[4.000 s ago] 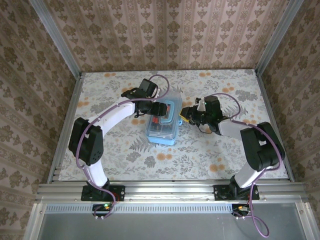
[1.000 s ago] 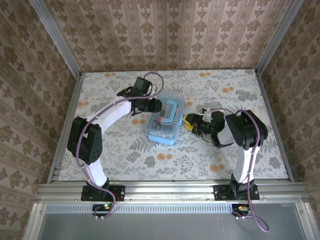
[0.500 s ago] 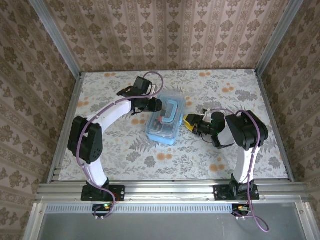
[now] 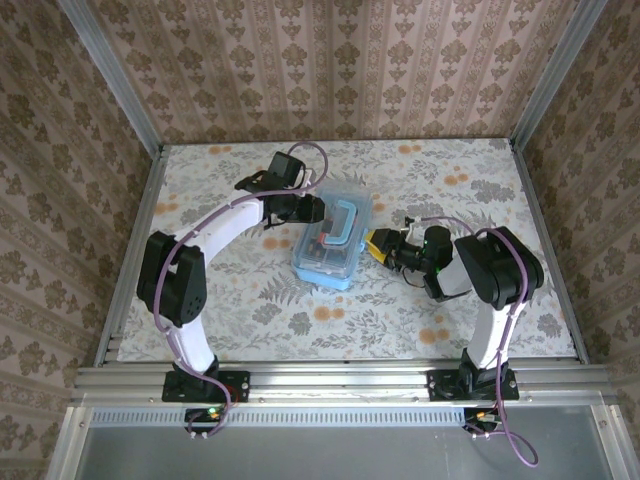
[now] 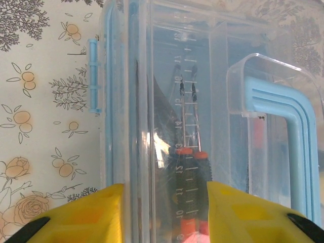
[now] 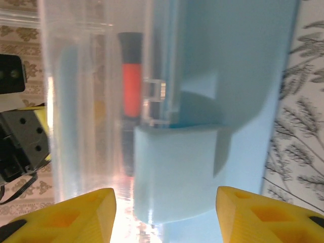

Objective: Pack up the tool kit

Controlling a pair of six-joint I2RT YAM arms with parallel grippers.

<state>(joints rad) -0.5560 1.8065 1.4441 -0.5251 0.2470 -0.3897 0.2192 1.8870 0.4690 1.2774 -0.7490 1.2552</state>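
The tool kit (image 4: 328, 245) is a clear box with a blue base and a blue handle (image 4: 340, 222), lying mid-table with its lid down. Black and red-handled tools (image 5: 190, 167) show through the lid. My left gripper (image 4: 312, 210) is at the box's far left end. Its yellow fingers stand apart over the clear lid (image 5: 165, 185), with the handle (image 5: 283, 116) to their right. My right gripper (image 4: 372, 243) is low at the box's right side, open. The blue latch (image 6: 177, 172) lies between its fingers (image 6: 165, 190) without touching either.
The floral table (image 4: 240, 300) has free room in front of the box and to both sides. Patterned walls and metal rails (image 4: 135, 240) close it in. The left arm's black wrist (image 6: 20, 136) shows beside the box in the right wrist view.
Since four seconds ago my right arm has dropped low and brought its gripper against the box's right side; the left gripper has shifted slightly back. Over the last second almost nothing moves.
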